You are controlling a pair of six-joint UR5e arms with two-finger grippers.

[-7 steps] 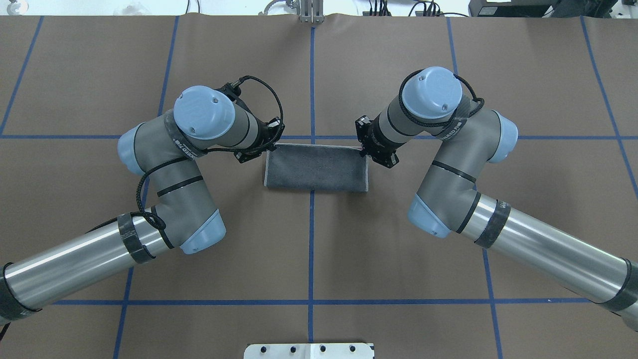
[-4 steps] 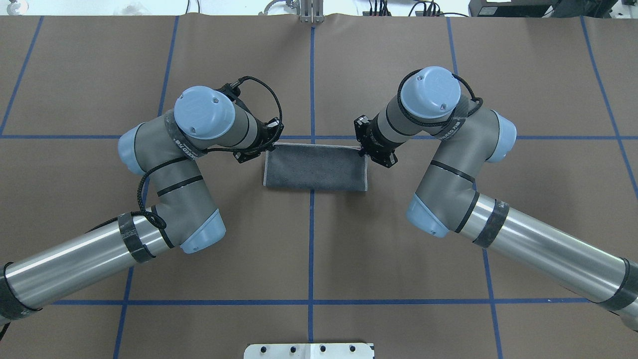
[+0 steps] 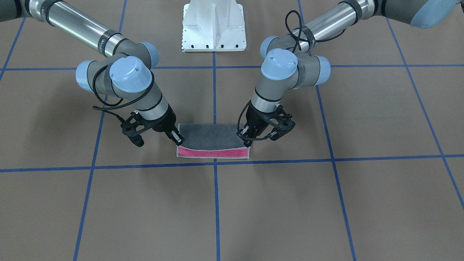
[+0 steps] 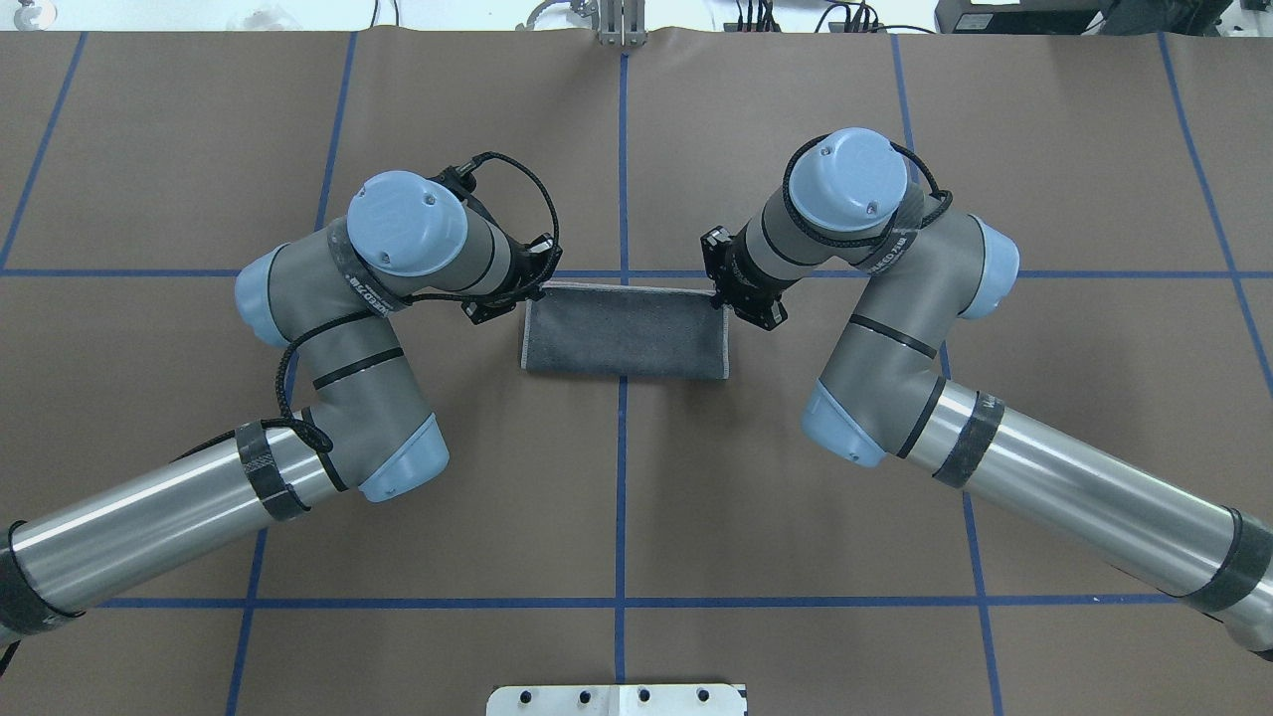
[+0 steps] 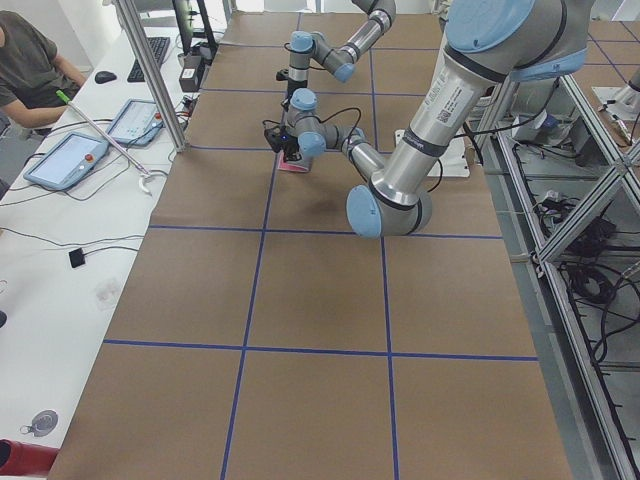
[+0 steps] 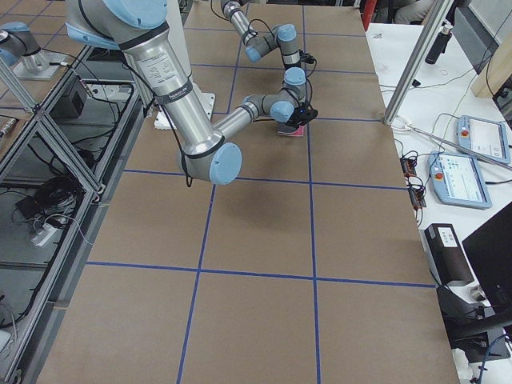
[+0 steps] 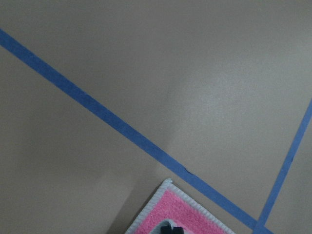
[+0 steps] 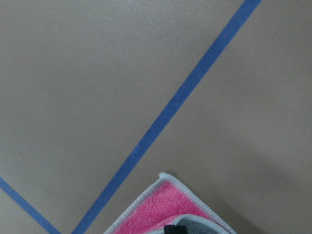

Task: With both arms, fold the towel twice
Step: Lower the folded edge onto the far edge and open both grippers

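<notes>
The left arm (image 4: pixel 338 328) and the right arm (image 4: pixel 895 328) reached in from opposite sides, elbows bent outward and wrists pointing down. The left hand (image 3: pixel 248 143) was pinched closed on one corner of the towel (image 4: pixel 625 332)'s upper layer. The right hand (image 3: pixel 177 139) was clamped on the opposite corner. Both hands sat low and level, fingers angled inward.

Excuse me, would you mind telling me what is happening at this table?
The robot is folding a towel. The left gripper and the right gripper each pinch a corner of its grey upper layer, which lies over the pink face. A pink strip shows along one edge, so the first fold is not yet closed.
</notes>
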